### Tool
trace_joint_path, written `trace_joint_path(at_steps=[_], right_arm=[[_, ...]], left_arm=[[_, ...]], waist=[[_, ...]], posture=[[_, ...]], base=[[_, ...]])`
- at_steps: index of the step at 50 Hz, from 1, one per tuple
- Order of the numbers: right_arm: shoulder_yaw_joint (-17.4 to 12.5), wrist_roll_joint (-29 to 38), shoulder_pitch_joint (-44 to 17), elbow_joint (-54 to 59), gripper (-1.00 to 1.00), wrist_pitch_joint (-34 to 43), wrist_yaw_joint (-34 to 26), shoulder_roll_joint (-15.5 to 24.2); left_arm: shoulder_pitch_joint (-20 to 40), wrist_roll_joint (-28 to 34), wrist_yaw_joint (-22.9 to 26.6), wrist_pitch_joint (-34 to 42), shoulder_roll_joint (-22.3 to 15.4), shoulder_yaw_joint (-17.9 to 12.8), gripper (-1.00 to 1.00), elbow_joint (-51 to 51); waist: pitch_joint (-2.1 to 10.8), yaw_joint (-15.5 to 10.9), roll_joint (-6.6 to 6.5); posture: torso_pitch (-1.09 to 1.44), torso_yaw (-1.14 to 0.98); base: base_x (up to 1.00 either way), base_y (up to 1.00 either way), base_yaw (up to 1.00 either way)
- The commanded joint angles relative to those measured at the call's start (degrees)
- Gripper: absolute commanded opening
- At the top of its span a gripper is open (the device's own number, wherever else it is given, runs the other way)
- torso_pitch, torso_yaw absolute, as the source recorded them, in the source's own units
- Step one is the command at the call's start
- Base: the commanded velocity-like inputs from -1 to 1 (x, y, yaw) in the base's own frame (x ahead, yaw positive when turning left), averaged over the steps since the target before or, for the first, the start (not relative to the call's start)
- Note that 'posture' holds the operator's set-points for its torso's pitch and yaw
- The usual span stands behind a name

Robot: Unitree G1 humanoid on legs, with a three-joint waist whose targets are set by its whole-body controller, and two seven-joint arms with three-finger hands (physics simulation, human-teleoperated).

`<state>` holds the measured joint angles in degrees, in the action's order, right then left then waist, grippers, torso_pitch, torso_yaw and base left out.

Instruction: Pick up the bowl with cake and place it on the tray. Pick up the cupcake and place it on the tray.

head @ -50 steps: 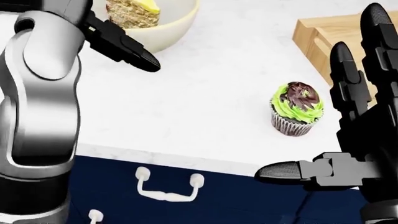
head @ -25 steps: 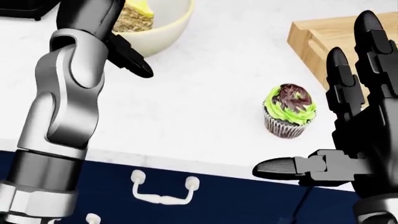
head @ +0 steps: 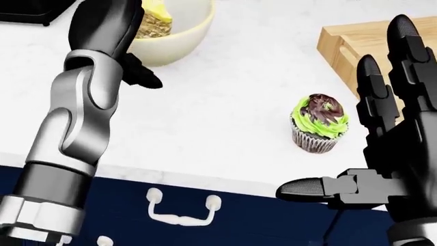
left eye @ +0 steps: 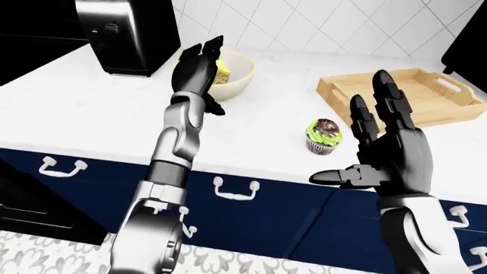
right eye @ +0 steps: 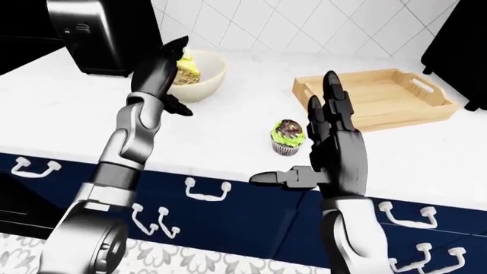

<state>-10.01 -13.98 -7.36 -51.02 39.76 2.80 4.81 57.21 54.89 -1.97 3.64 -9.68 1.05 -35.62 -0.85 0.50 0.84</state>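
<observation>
Countertop of white speckled stone [left eye: 91,114] fills the left-eye view, with navy drawer fronts [left eye: 251,205] below it. The cream round bowl holding a slice of layered cake [left eye: 234,74] sits near the view's top, left of centre, and the left hand [left eye: 199,63] stands raised in front of its left side, fingers held together, closed on nothing; whether they touch the rim I cannot tell. The cupcake with green and chocolate frosting in a dark paper case [left eye: 324,137] stands alone on the counter, between the bowl and the pale wooden tray with cut-out handles [left eye: 335,91], which holds nothing. The right hand [left eye: 388,154] hovers low right, held upright, fingers wide, thumb out to the left, empty. A black appliance [left eye: 125,34] stands at top left.

Head view, looking steeply down: only the bowl's lower rim and a corner of the tray show, but the cupcake's gap from the right hand's fingers is plain, and the counter's edge lies just below it.

Right-eye view shifts the overlap: the yellow-topped cake [right eye: 185,67] shows clear to the right of the left hand, and the whole tray is seen.

Risk, as I judge it: the left hand, approaching from the near side, could shove the bowl rather than cup it, or tip the cake. The right hand, sweeping in, could topple the cupcake toward the edge.
</observation>
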Motion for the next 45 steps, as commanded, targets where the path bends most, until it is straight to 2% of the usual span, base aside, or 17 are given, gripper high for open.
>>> trace_joint_path(at_steps=[1,8,14,18,32,34,36,40,45], right_arm=[[-0.54,-0.28,-1.05,-1.91,1.00,-1.42,-0.09,0.34],[-0.57,-0.43,-1.05,-1.98,1.00,-1.27,0.00,0.37],[-0.57,-0.49,-0.80,-1.89,1.00,-1.51,-0.12,0.33],[-0.51,-0.42,-0.62,-1.58,1.00,-2.00,-0.21,0.26],[-0.32,-0.51,-1.29,-1.68,1.00,-1.39,0.12,0.32],[-0.25,-0.56,-1.49,-1.83,1.00,-1.05,0.26,0.37],[-0.31,-0.60,-1.44,-1.83,1.00,-1.10,0.26,0.38],[-0.16,-0.36,-0.95,-0.91,1.00,-2.33,-0.11,0.25],[-0.26,-0.33,-0.32,-0.71,1.00,-3.07,-0.37,0.13]], left_arm=[[2.38,0.31,-1.34,-0.58,-0.53,-0.47,0.57,1.56],[2.16,0.96,-2.01,-1.02,-0.53,-0.18,0.33,0.31],[1.58,1.44,-2.85,-1.79,-0.55,-0.07,0.29,-1.06],[1.60,1.93,-3.72,-2.35,-0.44,0.17,0.18,-2.84],[6.63,3.11,-7.80,-4.22,-0.46,0.87,0.13,-13.56],[7.68,3.43,-8.25,-4.54,-0.43,1.12,0.09,-15.80],[8.34,3.80,-8.44,-4.65,-0.37,1.33,-0.04,-17.31],[9.03,5.23,-8.94,-5.13,0.01,2.17,-0.07,-21.07],[9.99,6.40,-9.93,-5.41,0.61,2.59,-0.21,-24.45]], waist=[[1.35,0.01,0.03],[1.41,0.09,-0.04],[1.47,0.09,-0.05],[1.55,0.09,-0.06],[1.80,-0.07,0.00],[1.81,-0.05,0.01],[1.83,-0.07,0.03],[1.89,-0.09,0.06],[2.00,-0.09,0.11]], posture=[[0.00,0.00],[0.00,0.00],[0.00,0.00],[0.00,0.00],[0.00,0.00],[0.00,0.00],[0.00,0.00],[0.00,0.00],[0.00,0.00]], base=[[0.00,0.00,0.00],[0.00,0.00,0.00],[0.00,0.00,0.00],[0.00,0.00,0.00],[0.00,0.00,0.00],[0.00,0.00,0.00],[0.00,0.00,0.00],[0.00,0.00,0.00],[0.00,0.00,0.00]])
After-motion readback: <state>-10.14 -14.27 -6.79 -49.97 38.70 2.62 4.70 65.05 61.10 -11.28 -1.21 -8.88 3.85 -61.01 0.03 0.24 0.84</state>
